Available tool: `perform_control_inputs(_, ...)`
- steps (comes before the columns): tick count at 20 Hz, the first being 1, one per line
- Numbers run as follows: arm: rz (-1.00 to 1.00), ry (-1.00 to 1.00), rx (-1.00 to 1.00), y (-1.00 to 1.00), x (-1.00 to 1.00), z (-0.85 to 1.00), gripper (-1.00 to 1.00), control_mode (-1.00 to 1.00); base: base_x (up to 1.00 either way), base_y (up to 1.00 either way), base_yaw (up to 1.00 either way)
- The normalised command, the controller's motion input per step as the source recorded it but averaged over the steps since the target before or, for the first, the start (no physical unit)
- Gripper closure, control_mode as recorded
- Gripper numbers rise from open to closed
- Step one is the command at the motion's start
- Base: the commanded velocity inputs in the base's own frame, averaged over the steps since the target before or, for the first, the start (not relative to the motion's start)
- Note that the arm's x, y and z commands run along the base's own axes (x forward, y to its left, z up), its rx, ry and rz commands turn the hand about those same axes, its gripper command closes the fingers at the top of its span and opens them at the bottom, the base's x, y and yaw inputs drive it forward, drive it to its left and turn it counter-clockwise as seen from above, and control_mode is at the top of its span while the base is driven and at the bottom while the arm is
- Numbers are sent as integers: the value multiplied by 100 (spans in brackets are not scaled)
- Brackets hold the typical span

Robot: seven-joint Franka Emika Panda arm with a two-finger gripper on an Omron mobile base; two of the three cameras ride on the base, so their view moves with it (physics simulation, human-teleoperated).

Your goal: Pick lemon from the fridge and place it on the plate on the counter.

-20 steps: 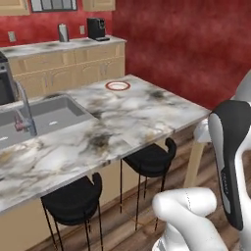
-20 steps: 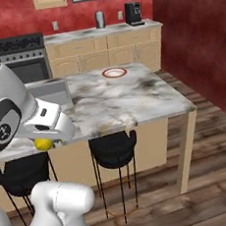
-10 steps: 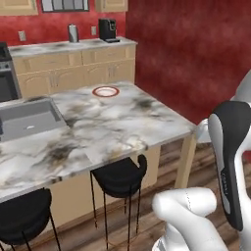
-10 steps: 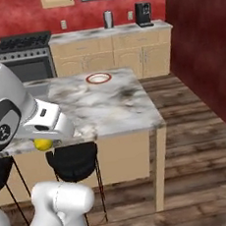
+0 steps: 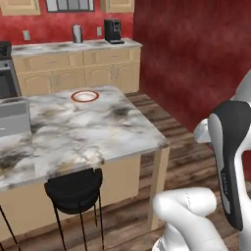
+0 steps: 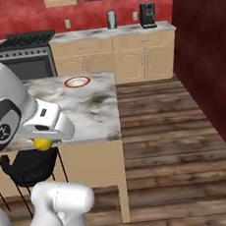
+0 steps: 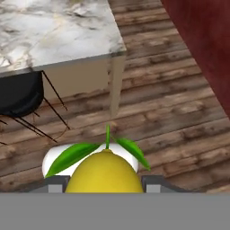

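1. My claw [image 6: 43, 142] is clamped wide around the lemon [image 7: 104, 173]. In the hand view the yellow fruit sits right between my tips, with green leaves and a stem sticking out ahead of it.
2. In the right base view the lemon peeks out yellow below my white hand, tucked in close to my own body. My guess is that I carry it low and close so it rides steady while the base travels.
3. The plate [image 6: 77, 81] lies ahead of the claw and well apart from it, on the far part of the marble surface [image 5: 98, 132]. It is white with a red-brown rim, and nothing lies on it.
4. The near edge of the surface runs between the claw and the plate. A black stool [image 5: 73, 191] stands under that edge, ahead of the claw and to one side.
5. Below and ahead of the claw is wood floor [image 7: 179, 112], so a slip here would drop the fruit to the floor.
6. Judgement: the pick is done and the carry is under way. What's left is to lift the claw above the surface edge, reach over to the plate, then let go.
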Motion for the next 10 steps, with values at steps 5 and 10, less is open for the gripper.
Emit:
perform_control_inputs(5, 0, 0, 0, 0, 0, 0, 100, 100, 47, -100, 30)
perform_control_inputs(10, 0, 0, 0, 0, 0, 0, 100, 100, 61, -100, 31)
